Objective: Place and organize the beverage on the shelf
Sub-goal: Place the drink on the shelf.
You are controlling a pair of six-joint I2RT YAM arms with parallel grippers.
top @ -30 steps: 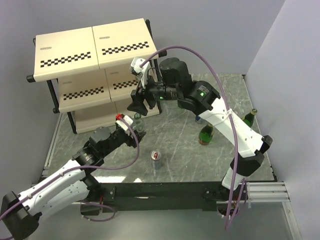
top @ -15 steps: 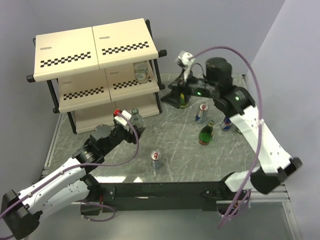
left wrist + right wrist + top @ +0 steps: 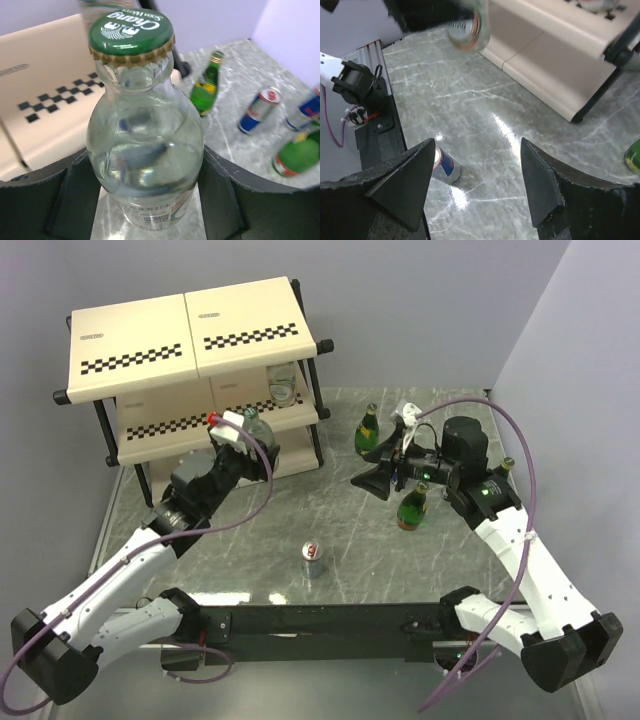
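Left pincer (image 3: 148, 200) is clamped on the short clear bottle (image 3: 145, 150), upright, off the bench (image 3: 330, 502), just in front of the shelf (image 3: 150, 430) middle tier. Right pincer (image 3: 475, 187) is apart and empty, near a green bottle (image 3: 411, 508).

Judgement: keep it upright, pass under the top panel, set it beside the shelved bottle (image 3: 285, 388). Frame post (image 3: 316, 430) is close on the right; the tier looks open to the left.

Green cap (image 3: 131, 31) on the clear bottle (image 3: 145, 145) reads "Chang Soda Water" in white lettering. Fine print on the bottle's lower label (image 3: 150, 216) is there, too small to read.
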